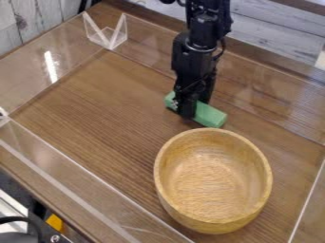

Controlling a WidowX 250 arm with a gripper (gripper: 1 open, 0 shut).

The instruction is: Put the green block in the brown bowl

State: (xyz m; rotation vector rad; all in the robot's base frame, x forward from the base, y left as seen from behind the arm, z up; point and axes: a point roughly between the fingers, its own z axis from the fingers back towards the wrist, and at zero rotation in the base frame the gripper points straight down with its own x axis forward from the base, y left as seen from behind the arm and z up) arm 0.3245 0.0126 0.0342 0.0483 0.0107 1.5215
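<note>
The green block (208, 115) lies on the wooden table, a bright green bar angled toward the lower right. My black gripper (191, 103) points straight down over the block's middle, its fingers shut on the block and hiding part of it. The brown bowl (214, 178) sits just in front of the block, a wide light-wood bowl with a thick rim, empty inside.
Clear acrylic walls (51, 152) edge the table on the left and front. A small clear plastic stand (105, 30) sits at the back left. Bare wood (89, 100) stretches left of the gripper.
</note>
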